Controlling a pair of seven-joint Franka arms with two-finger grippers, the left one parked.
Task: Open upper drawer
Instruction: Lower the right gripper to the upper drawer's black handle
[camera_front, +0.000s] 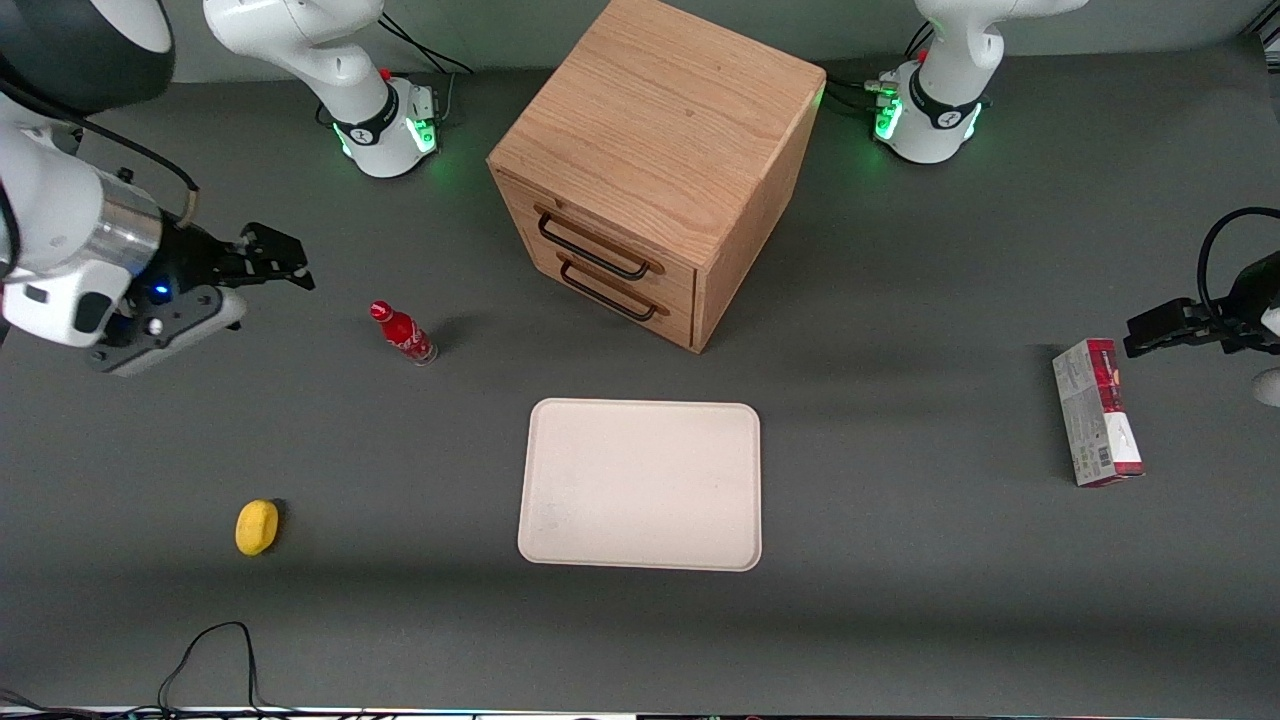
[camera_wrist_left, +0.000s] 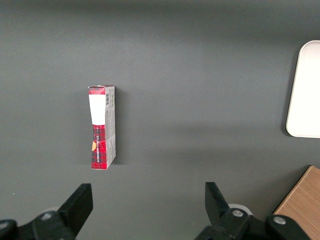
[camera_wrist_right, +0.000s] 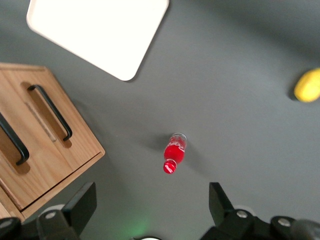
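Gripper: the gripper (camera_front: 268, 258) is held above the table at the working arm's end, fingers spread wide, nothing grasped.
Bottle: a red bottle (camera_front: 403, 334) stands between gripper and cabinet; it should be passed over, not clipped.
Upper drawer: the upper drawer (camera_front: 598, 244) is shut, in the oak cabinet (camera_front: 655, 160) farther from the camera than the tray (camera_front: 640, 484).
Handle: its black bar handle (camera_front: 592, 256) should be straddled mid-length, clear of the lower drawer's handle (camera_front: 611, 296).
Pull: it is best drawn straight out along the slides.
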